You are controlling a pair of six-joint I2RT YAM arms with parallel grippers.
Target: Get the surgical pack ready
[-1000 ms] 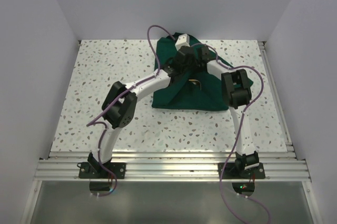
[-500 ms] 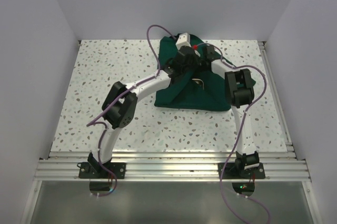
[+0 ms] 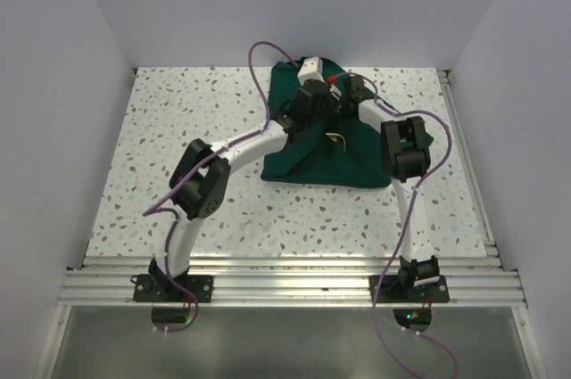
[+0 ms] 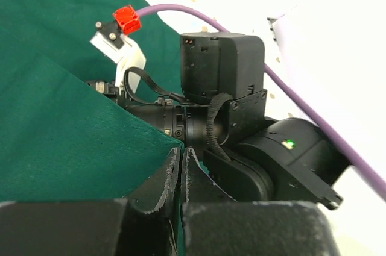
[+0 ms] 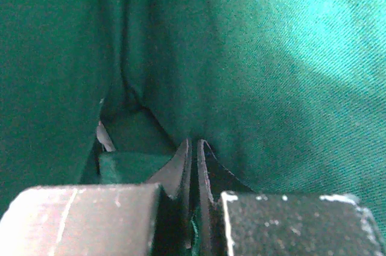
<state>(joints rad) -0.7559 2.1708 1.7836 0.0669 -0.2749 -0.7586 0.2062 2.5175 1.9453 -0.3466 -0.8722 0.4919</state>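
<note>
cloth (image 3: 308,163) bundled at far centre of table (image 3: 178,129), flaps pulled over contents | left gripper (image 4: 181,168) clenched on cloth edge | right gripper (image 5: 193,158) clenched on a fold | wrap looks part-done, closing folds remain

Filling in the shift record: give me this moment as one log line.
green cloth: bunched, far centre | left tool: shut on its edge | right tool: shut on a fold

Dark green cloth (image 3: 312,160), white speckled table (image 3: 178,129), purple cables (image 4: 313,115), white-and-black arms (image 3: 250,143).
</note>
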